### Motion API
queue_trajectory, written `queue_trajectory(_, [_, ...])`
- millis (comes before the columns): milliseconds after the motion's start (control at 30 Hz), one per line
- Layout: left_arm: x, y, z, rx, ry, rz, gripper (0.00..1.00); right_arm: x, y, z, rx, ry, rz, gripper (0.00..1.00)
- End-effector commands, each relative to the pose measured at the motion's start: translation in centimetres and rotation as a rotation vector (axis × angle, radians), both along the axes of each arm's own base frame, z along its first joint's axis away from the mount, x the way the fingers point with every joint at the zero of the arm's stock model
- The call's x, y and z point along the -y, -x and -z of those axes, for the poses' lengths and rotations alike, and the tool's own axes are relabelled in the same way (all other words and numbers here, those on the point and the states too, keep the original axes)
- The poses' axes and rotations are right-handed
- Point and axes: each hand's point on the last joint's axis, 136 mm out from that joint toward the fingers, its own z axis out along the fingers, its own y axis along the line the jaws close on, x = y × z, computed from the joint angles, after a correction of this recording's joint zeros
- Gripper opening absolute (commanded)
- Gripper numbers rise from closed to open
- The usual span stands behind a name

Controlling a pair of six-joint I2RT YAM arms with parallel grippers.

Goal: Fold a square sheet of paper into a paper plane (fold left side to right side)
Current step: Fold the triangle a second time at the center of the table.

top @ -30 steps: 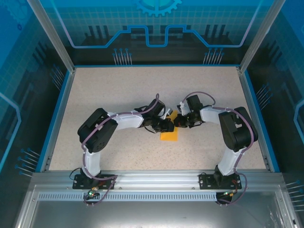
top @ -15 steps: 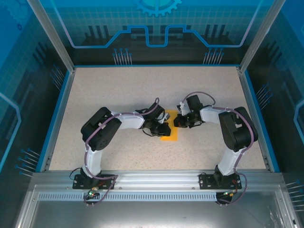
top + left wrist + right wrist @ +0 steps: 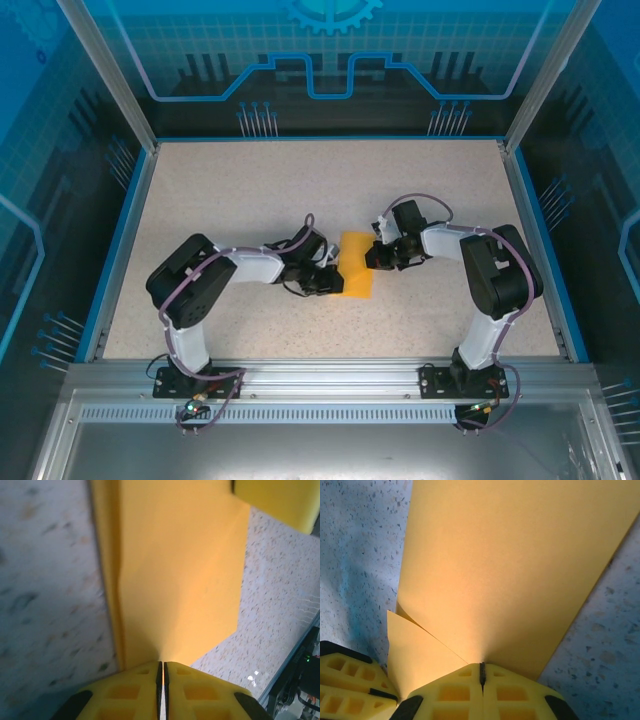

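Top external view: the square sheet of paper (image 3: 353, 276) lies partly folded on the speckled desk (image 3: 230, 190), between the two end effectors. The left end effector (image 3: 330, 281) meets the sheet's left edge, and the right end effector (image 3: 372, 258) meets its upper right edge. Bare desk lies open on every side of the sheet, and the blue border is well apart from it.

Left wrist view: the left end effector (image 3: 162, 666) is clamped together on the sheet (image 3: 180, 580), and a doubled layer runs along the sheet's left side.

Right wrist view: the right end effector (image 3: 481, 667) is likewise pinched on the sheet (image 3: 510, 565). A small triangular flap lies just left of the fingers.
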Motion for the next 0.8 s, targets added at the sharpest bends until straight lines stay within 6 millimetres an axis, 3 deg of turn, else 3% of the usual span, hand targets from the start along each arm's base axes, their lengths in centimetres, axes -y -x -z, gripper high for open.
queue_trajectory(0, [-1.8,0.7,0.0,-0.045,-0.016,-0.038,0.13,0.6,0.5,1.1,-0.036,0.043,-0.002,0.04])
queue_trajectory(233, [-0.2,-0.4,-3.6,0.011,0.082,-0.001,0.13,0.3,0.4,0.8,-0.028,0.043,-0.009,0.04])
queue_trajectory(533, [0.5,-1.6,-0.8,-0.028,0.03,0.008,0.14,-0.1,0.6,0.5,-0.026,0.038,-0.018,0.03])
queue_trajectory(767, [-0.5,-0.5,1.3,-0.054,-0.067,0.02,0.13,-0.7,0.1,-2.3,0.036,0.007,-0.024,0.04])
